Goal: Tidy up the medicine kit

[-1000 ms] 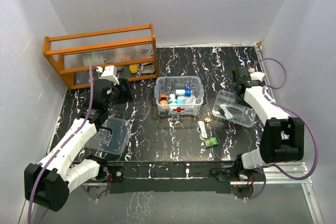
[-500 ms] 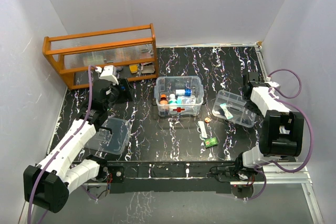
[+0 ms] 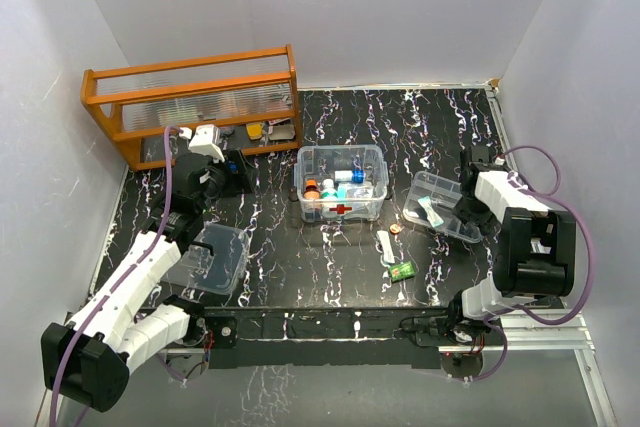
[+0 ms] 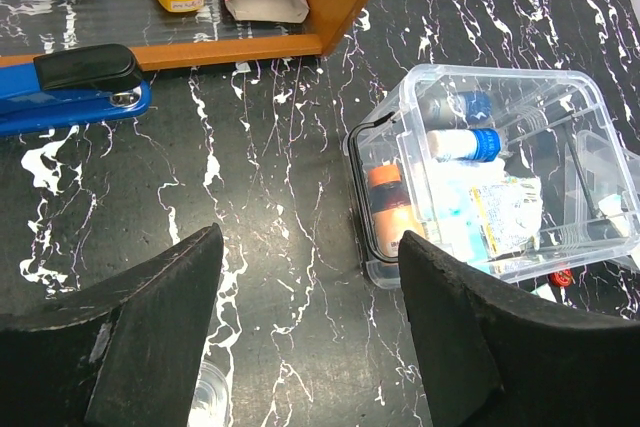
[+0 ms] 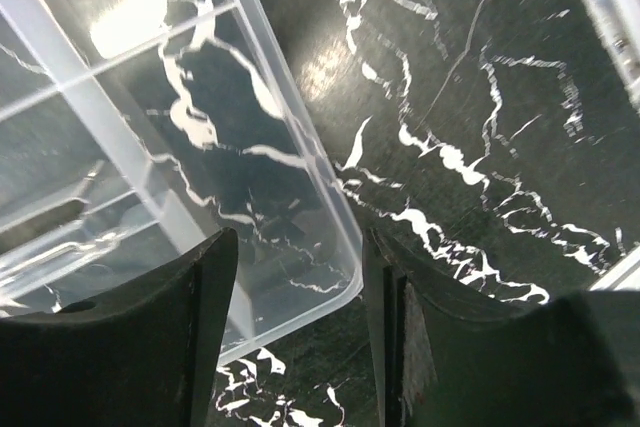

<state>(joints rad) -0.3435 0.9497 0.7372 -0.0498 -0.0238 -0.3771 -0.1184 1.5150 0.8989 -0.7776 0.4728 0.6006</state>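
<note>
Right gripper (image 5: 298, 247): part-open, empty, clear tray (image 5: 150, 127) corner between its fingers. Step, apparently: seizing tray; next, close on rim. Left gripper (image 4: 310, 247): wide, empty, medicine kit (image 4: 420, 75) beyond its right finger.

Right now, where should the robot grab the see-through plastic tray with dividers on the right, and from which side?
Probably pinch the thin upright rim wall at the outer corner of the clear divided plastic tray, coming from above, one finger inside, one outside. It lies flat and looks too wide to span, and the open right gripper hangs over that corner.
</note>
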